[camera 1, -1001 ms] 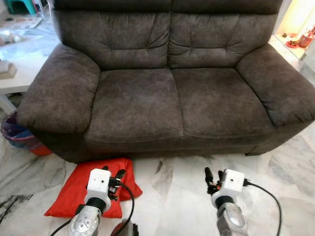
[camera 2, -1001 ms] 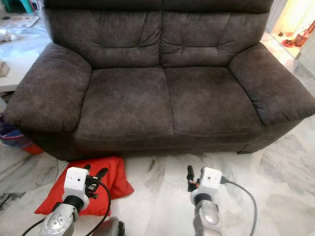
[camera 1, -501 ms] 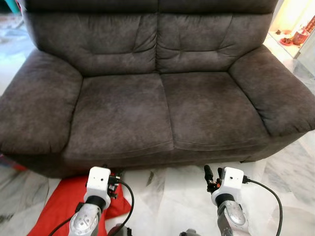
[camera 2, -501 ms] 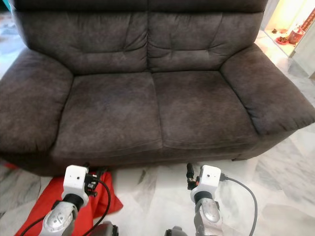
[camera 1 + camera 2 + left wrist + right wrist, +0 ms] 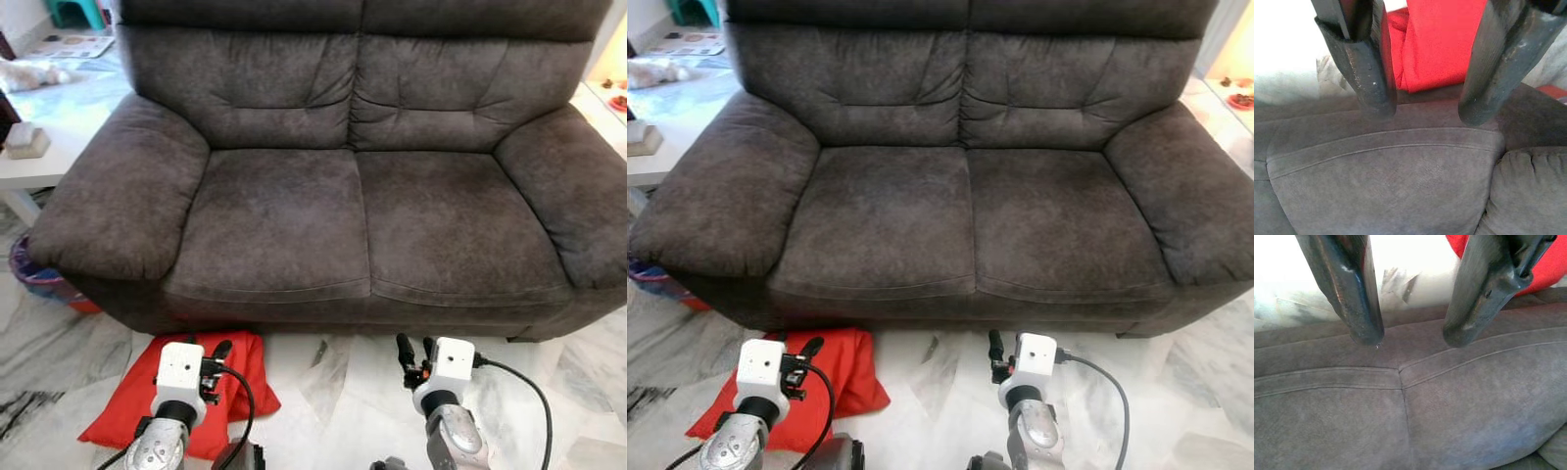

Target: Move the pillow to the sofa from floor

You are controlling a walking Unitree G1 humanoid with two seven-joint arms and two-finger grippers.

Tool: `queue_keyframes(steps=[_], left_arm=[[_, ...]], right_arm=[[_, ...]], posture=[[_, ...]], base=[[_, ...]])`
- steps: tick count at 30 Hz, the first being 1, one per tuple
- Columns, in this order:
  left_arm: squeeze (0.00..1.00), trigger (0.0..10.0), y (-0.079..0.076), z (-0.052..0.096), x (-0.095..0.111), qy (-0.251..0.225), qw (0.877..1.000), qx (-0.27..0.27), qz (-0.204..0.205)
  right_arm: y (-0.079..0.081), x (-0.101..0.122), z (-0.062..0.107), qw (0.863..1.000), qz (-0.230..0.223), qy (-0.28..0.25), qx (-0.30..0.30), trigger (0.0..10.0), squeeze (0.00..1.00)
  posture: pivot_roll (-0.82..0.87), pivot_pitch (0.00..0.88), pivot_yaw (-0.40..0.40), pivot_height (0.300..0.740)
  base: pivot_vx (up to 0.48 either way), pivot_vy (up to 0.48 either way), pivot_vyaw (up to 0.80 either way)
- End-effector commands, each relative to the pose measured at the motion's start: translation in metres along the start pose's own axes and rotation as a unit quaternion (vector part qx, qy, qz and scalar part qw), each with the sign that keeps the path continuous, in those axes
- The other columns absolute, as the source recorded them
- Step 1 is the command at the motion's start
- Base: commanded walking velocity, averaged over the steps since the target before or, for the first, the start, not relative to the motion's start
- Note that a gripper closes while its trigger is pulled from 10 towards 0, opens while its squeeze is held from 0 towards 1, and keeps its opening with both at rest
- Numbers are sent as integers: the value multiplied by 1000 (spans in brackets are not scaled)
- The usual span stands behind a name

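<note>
Pillow [image 5: 137,397] red, flat on floor against sofa [image 5: 343,211] front, below left seat; not yet lifted. Left gripper [image 5: 214,354] poised over pillow, jaws spread, empty, ready to grasp. Right gripper [image 5: 412,350] over bare floor, jaws spread. Versus half-second ago: camera swung left, pillow more in view; pillow unmoved.
</note>
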State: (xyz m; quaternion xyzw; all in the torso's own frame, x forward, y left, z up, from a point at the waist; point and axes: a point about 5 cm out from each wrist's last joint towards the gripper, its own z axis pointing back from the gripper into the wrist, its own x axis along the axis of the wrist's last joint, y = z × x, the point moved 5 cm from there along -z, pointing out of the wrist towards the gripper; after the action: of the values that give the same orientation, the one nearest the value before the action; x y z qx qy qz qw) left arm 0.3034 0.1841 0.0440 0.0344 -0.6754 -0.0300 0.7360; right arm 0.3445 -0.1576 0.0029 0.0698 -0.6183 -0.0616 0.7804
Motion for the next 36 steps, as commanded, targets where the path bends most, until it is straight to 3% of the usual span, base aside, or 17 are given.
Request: queue_keyframes(steps=[1, 22, 30, 36], left_arm=[[0, 10000, 1, 3, -4, 9, 1000, 2, 9], [0, 10000, -3, 4, -6, 11, 1000, -5, 14], [0, 10000, -3, 3, -6, 11, 1000, -3, 15], [0, 10000, -2, 3, -4, 10, 1000, 0, 16]], right_arm=[[-5, -3, 2, 1000, -8, 2, -9, 10000, 0], [-4, -5, 4, 1000, -5, 5, -6, 10000, 0], [-3, -10, 3, 1000, 15, 28, -3, 10000, 0], [-2, -11, 3, 1000, 16, 27, 1, 10000, 0]], posture=[[166, 202, -2, 659], [163, 185, -1, 659], [163, 192, 0, 659], [167, 198, 0, 621]], base=[[0, 0, 0], [0, 0, 0], [0, 0, 0], [0, 0, 0]])
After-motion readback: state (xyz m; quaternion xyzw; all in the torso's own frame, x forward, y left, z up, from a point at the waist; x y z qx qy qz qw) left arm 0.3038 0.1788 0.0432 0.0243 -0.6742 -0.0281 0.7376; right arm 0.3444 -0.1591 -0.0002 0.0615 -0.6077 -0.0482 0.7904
